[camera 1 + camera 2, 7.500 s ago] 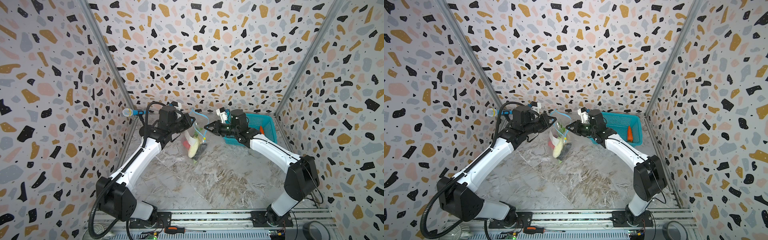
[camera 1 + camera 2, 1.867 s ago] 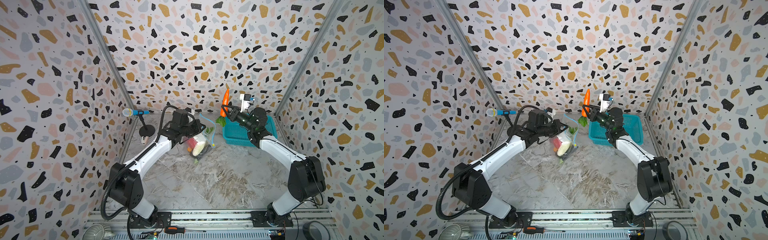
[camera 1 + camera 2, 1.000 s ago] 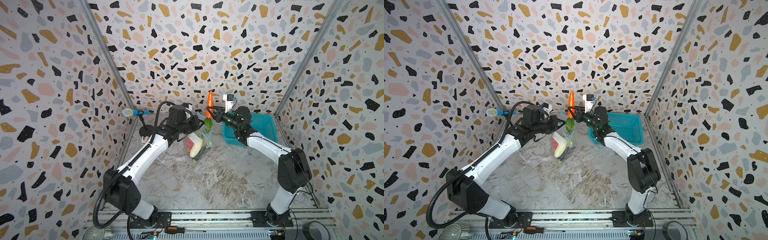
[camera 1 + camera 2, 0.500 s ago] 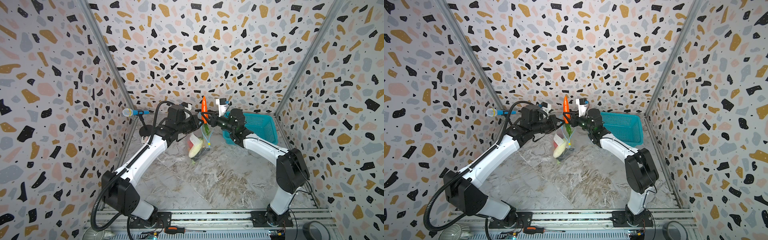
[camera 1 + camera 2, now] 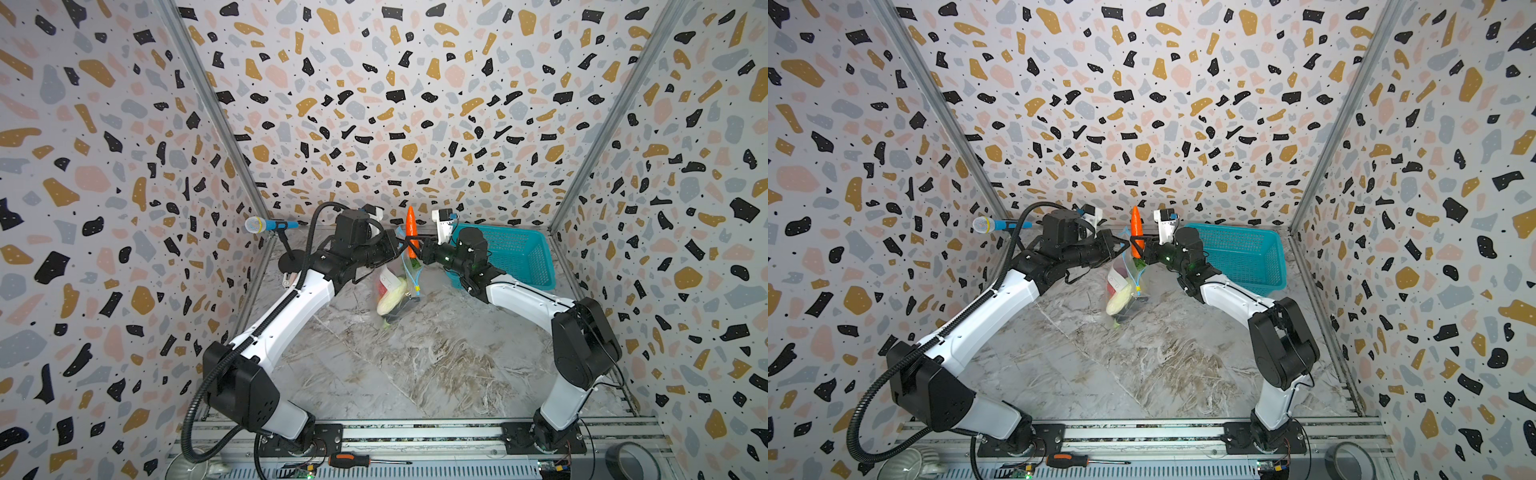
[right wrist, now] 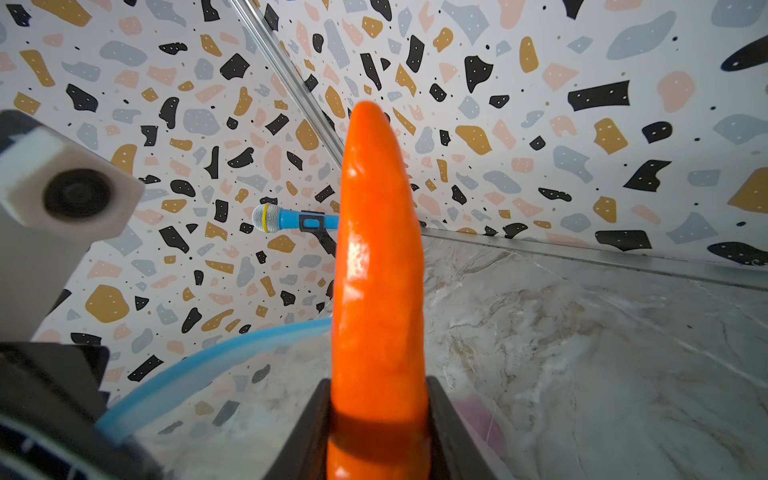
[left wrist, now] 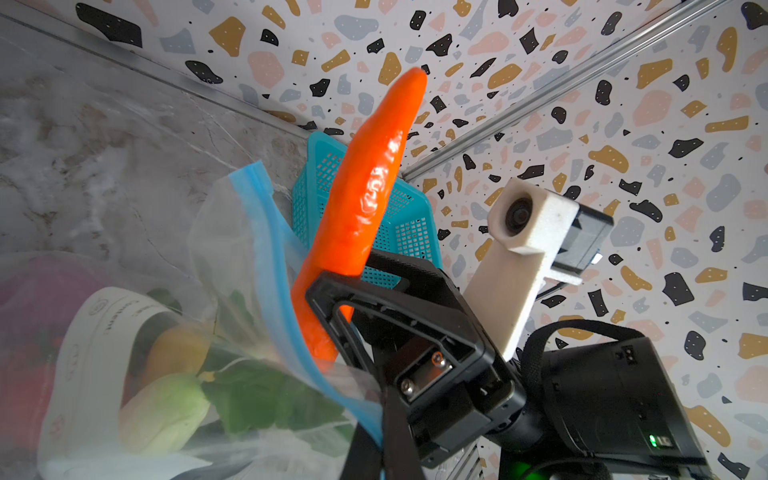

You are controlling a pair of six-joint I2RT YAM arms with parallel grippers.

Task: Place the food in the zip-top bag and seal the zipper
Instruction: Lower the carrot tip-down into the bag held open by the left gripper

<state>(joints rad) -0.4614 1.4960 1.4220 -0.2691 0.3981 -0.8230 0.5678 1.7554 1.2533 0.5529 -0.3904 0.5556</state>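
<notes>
In a top view the left tool (image 5: 395, 249) clenches the hanging bag's (image 5: 392, 293) edge. The right tool (image 5: 413, 246) grasps the carrot (image 5: 410, 222) upright, just above the bag. In the left wrist view the carrot's lower end meets the zipper (image 7: 270, 232). In the right wrist view the zipper curves beside the tool. If released here, the carrot may catch on it and fall outside.

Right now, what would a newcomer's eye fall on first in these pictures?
The orange carrot stands out: the right pincer holds it upright at the mouth of the zip-top bag, near the back wall. The left pincer holds that clear bag up, vegetables inside. A teal basket sits beside the right arm.
</notes>
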